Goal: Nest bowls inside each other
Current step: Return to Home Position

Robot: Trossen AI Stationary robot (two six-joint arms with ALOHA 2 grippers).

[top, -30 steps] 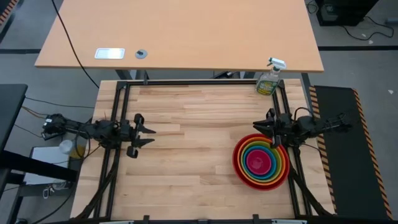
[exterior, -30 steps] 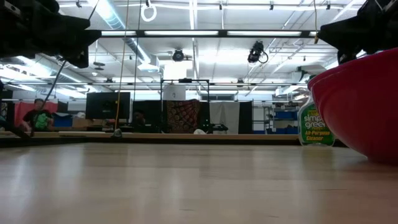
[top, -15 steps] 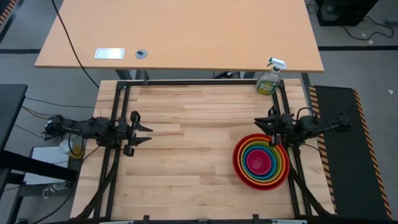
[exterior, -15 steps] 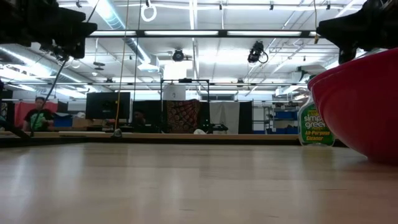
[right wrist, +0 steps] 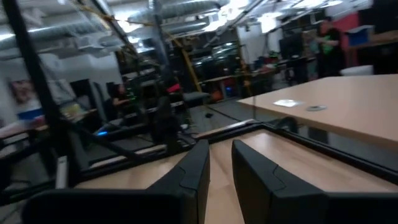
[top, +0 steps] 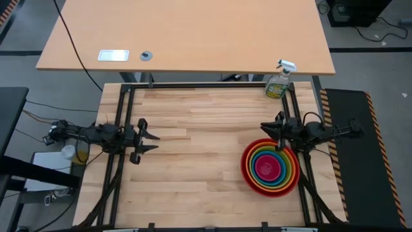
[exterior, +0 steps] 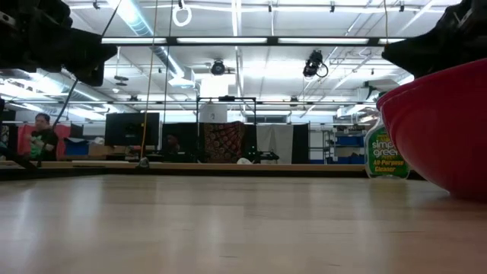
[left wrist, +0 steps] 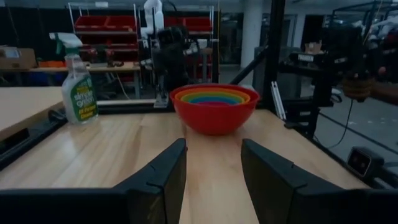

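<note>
The bowls (top: pixel 270 166) sit nested as one stack at the table's right side: red outermost, then orange, lime green and blue, with magenta pink in the middle. The stack rests on the red bowl's bottom (exterior: pixel 445 129). The left wrist view shows the stack (left wrist: pixel 214 109) far ahead across the table. My left gripper (top: pixel 154 142) hovers by the table's left edge, open (left wrist: pixel 214 162), with nothing between its fingers. My right gripper (top: pixel 267 134) hangs just beyond the stack's far rim, clear of it. Its fingers (right wrist: pixel 221 162) stand a narrow gap apart and hold nothing.
A green spray bottle (top: pixel 279 82) with a white trigger stands at the table's far right corner. A black frame (top: pixel 193 86) runs along the table's far edge and sides. Bare wood (top: pixel 199 148) lies between the two grippers. People sit in the room behind (exterior: pixel 42 137).
My left gripper has bobbed up a little and come back down by the table's left edge. The nested bowls have stayed where they were.
</note>
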